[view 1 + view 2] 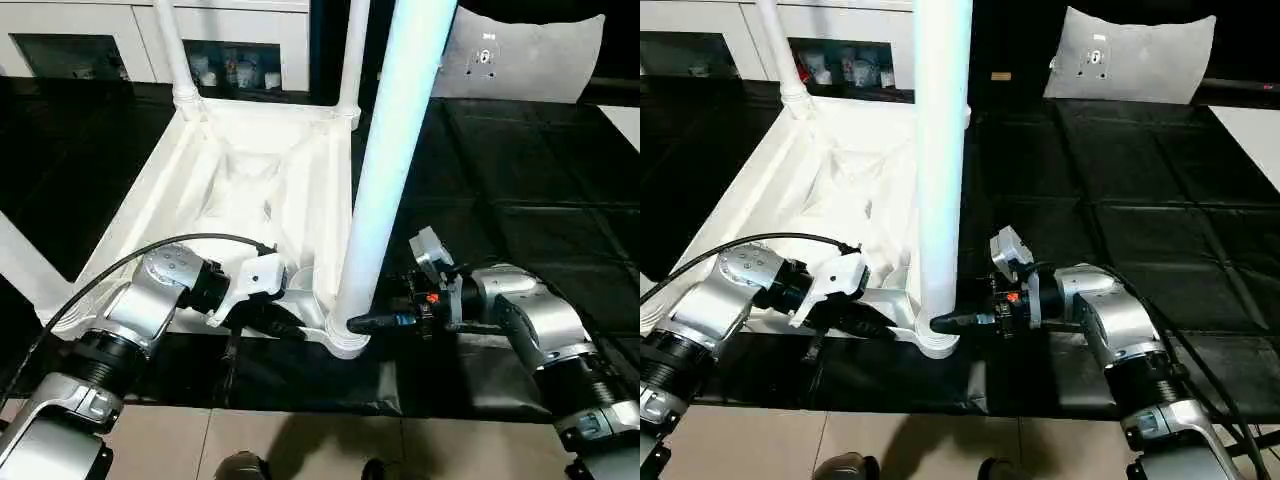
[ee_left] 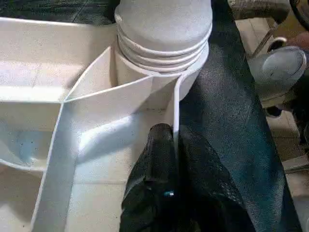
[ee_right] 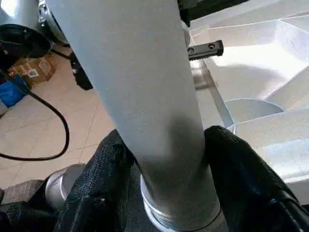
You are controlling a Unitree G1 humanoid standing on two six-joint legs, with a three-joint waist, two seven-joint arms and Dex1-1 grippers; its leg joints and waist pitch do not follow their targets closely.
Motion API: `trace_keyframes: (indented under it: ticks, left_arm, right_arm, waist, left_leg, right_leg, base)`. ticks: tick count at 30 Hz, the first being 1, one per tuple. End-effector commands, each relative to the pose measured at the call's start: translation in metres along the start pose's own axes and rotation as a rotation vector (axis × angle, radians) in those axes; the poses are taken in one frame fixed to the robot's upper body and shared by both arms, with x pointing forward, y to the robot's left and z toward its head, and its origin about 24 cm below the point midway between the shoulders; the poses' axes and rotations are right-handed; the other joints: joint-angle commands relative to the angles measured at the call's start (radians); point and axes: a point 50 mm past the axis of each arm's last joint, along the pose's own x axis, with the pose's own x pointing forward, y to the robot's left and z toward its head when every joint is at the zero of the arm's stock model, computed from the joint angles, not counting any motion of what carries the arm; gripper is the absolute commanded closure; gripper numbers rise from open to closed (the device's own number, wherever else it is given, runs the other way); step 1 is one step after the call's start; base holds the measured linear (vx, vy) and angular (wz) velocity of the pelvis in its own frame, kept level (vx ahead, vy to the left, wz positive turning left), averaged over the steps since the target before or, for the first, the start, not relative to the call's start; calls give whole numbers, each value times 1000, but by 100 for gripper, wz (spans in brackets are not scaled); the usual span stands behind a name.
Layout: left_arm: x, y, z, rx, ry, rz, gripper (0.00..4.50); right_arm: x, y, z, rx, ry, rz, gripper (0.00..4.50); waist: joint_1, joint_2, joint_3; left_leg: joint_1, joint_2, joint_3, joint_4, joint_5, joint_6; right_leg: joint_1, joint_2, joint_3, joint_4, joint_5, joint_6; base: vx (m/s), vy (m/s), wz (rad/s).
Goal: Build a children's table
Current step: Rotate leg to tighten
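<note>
Tabletop [image 1: 250,170], white and ribbed, lies upside down on a black mat [image 1: 520,220], its underside facing up. Two legs stand in the far corner sockets: one on the far left [image 1: 175,55] and one on the far right [image 1: 352,60]. A third leg [image 1: 385,170], much nearer the camera, rises upright from the near right corner socket [image 1: 345,338], its threaded end seated in the round collar (the left wrist view shows the thread rings sitting just above the socket rim).

The right gripper [image 3: 164,159] reaches in from the right and is clamped on the near leg low down, just above the socket, one black finger on each side of the tube. The left gripper [image 2: 175,159] comes in from the left along the near edge of the tabletop; its two fingers pinch a thin upright rib of the frame right beside the same socket, one finger on each side of the wall.

A black cable [image 1: 120,265] arcs over the left forearm. Behind the tabletop stands a white cabinet [image 1: 90,40] with small items on its shelves, and a grey curved panel stands at the far right of the mat. Tan floor tiles [image 1: 300,445] show at the near edge
</note>
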Motion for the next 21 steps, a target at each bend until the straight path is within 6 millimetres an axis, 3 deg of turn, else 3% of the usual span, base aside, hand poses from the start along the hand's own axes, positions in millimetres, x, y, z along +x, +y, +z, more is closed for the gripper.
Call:
trace_keyframes:
  ticks: [1,4,5,7,8,9,12,19,20,21]
  left_arm:
    - [10,2,9,8,-14,1,450]
    - [18,11,17,-53,-58,108,450]
    - [23,14,22,-78,-85,142,450]
    - [32,21,30,-111,-109,215,450]
    - [34,23,31,-119,-110,237,450]
    - [37,25,32,-137,-108,257,450]
    - [44,38,38,-185,-114,391,450]
    - [58,50,53,-244,-147,581,450]
    - [63,54,60,-242,-156,667,450]
    - [63,54,60,-242,-156,667,450]
  right_arm:
    - [8,6,1,27,-39,47,243]
    - [20,6,-3,22,-67,-28,244]
    - [27,5,-6,25,-76,-81,245]
    - [41,2,-10,44,-94,-185,246]
    - [45,1,-11,52,-100,-214,247]
    - [49,0,-11,65,-105,-242,248]
    - [65,-8,-13,113,-122,-354,250]
    - [95,-20,-5,207,-174,-611,253]
    - [105,-23,-2,229,-161,-720,253]
    - [105,-23,-2,229,-161,-720,253]
  waist:
    - [-3,-8,-72]
    - [-5,-8,-66]
    - [-4,-8,-64]
    - [-13,-13,-61]
    - [-18,-13,-55]
    - [-26,-17,-54]
    - [-43,-16,-51]
    - [-69,-10,-52]
    - [-75,-5,-54]
    - [-75,-6,-55]
  left_leg:
    - [9,39,1,-67,-125,71]
    - [9,38,1,-70,-158,57]
    - [14,39,0,-70,-178,47]
    - [7,35,-5,-77,-206,28]
    - [6,33,-7,-79,-230,13]
    - [2,28,-12,-82,-250,2]
    - [9,24,-15,-80,-283,-2]
    - [8,23,-24,-86,-335,-8]
    - [5,28,-24,-92,-329,-6]
    - [7,27,-24,-93,-333,-6]
  right_leg:
    - [58,-52,45,-52,-171,-259]
    - [56,-54,46,-61,-237,-238]
    - [50,-56,47,-66,-271,-235]
    - [56,-57,44,-74,-355,-204]
    - [51,-56,43,-80,-426,-176]
    - [57,-58,39,-88,-508,-140]
    - [47,-60,36,-107,-609,-94]
    - [42,-56,24,-119,-637,-70]
    - [43,-52,26,-115,-566,-82]
    - [42,-51,26,-115,-551,-87]
  base:
    - [0,0,0]
    - [0,0,0]
    - [0,0,0]
    - [-26,0,-4]
    - [-52,1,-7]
    - [-59,2,-9]
    - [0,0,0]
    - [0,0,0]
    - [0,0,0]
    - [0,0,0]
